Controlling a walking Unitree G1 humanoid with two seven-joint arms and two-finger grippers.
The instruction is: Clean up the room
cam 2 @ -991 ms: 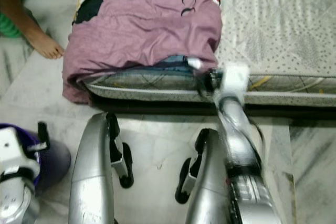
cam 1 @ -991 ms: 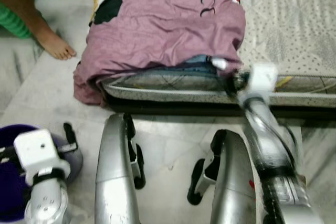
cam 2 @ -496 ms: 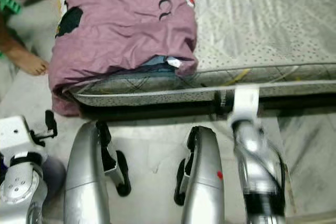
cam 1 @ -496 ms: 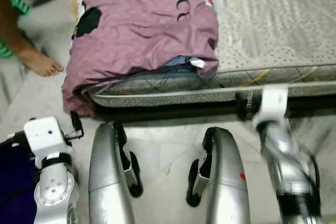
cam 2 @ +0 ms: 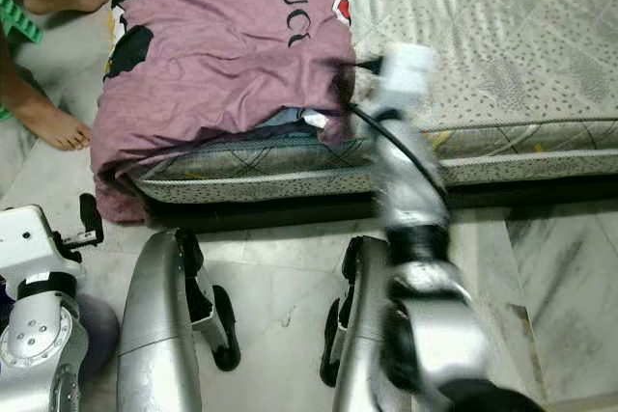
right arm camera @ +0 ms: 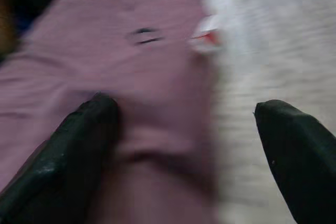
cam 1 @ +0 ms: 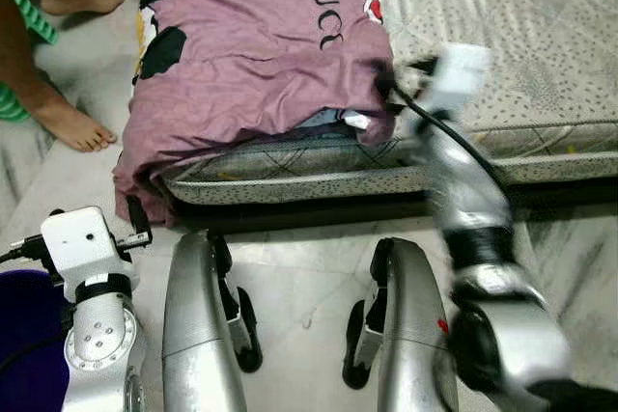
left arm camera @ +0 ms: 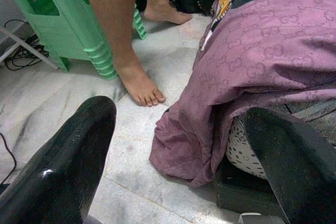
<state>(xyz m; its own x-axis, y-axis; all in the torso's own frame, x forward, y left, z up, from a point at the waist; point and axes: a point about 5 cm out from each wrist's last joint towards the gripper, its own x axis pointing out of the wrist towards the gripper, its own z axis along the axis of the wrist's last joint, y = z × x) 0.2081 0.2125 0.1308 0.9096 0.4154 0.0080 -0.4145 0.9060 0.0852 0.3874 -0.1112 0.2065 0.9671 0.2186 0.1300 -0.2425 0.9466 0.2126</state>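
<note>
**Right pincer at the edge of the purple blanket on the bed**

Nearest the camera, the robot's two silver legs stand on the pale marble floor (cam 1: 309, 267). At the robot's left, the left pincer (left arm camera: 184, 166) is held low above the floor beside a dark purple bin (cam 1: 24, 344); its two black fingers (left arm camera: 63, 166) are spread wide apart with nothing between them.

Beyond the legs lies the mattress (cam 1: 502, 74), patterned grey-white. The purple blanket (cam 1: 251, 55), printed with black marks, covers the mattress's left part and hangs over its near corner down to the floor. A blue item with a white tag (cam 1: 333, 121) shows under the blanket's near edge.

The right pincer (right arm camera: 189, 145) is raised over the bed at the blanket's right edge, fingers spread, one over the blanket, one over bare mattress. The view is blurred; contact cannot be determined.

Farthest left, a person's bare foot (cam 1: 72, 123) stands on the floor beside a green plastic stool (left arm camera: 68, 19).
</note>
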